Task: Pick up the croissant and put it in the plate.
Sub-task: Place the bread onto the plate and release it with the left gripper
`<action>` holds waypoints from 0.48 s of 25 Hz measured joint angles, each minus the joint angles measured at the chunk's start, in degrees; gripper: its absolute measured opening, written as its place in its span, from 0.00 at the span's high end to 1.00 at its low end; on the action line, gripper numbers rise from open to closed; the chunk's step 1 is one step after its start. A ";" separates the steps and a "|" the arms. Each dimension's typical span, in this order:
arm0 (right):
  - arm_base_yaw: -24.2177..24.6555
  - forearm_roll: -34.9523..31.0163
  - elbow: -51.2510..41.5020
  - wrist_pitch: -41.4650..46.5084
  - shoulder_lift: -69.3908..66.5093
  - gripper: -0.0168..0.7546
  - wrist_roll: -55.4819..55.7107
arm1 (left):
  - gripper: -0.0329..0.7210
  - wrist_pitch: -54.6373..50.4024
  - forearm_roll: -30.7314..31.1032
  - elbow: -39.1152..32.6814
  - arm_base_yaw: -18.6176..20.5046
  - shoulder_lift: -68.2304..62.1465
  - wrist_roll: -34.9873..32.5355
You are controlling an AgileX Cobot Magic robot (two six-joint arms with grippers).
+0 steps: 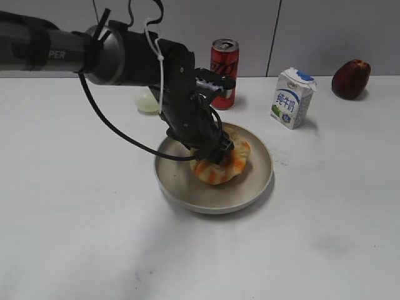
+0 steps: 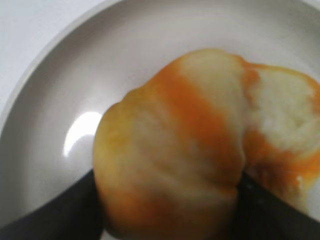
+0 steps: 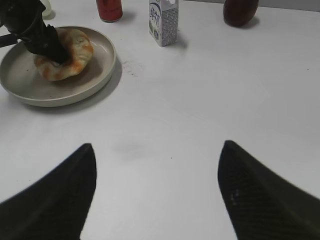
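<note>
The croissant [image 1: 225, 166], pale tan with orange-brown stripes, lies inside the beige plate [image 1: 181, 184] near the table's middle. My left gripper [image 1: 217, 152] is shut on the croissant, its black fingers clamped on either side of it, low over the plate. In the left wrist view the croissant [image 2: 190, 150] fills the frame above the plate's floor [image 2: 60, 100]. My right gripper [image 3: 157, 175] is open and empty over bare table to the right of the plate [image 3: 97, 75], with the croissant [image 3: 75, 55] showing far off. The right arm is out of the exterior view.
A red soda can [image 1: 224, 62] stands behind the plate. A small milk carton [image 1: 292, 97] is at the back right, a dark red fruit [image 1: 350, 79] farther right. A pale egg [image 1: 147, 101] lies behind the left arm.
</note>
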State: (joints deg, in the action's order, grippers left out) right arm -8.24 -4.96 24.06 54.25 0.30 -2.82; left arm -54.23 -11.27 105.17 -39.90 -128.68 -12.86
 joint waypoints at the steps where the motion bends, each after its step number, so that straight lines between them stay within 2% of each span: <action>1: 0.00 0.00 0.00 0.00 0.00 0.24 0.00 | 0.17 -2.05 0.00 1.10 0.27 0.00 0.00; 7: 0.00 0.00 0.00 0.00 0.00 0.24 0.00 | 0.17 -13.04 0.06 9.44 2.99 0.00 0.00; 12: 0.00 0.00 0.00 0.00 0.00 0.24 0.00 | 0.18 -15.07 0.11 10.34 9.00 0.32 0.43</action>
State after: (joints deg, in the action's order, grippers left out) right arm -8.24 -4.96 24.06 54.25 0.30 -2.82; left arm -69.30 -11.16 115.51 -30.91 -128.36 -12.43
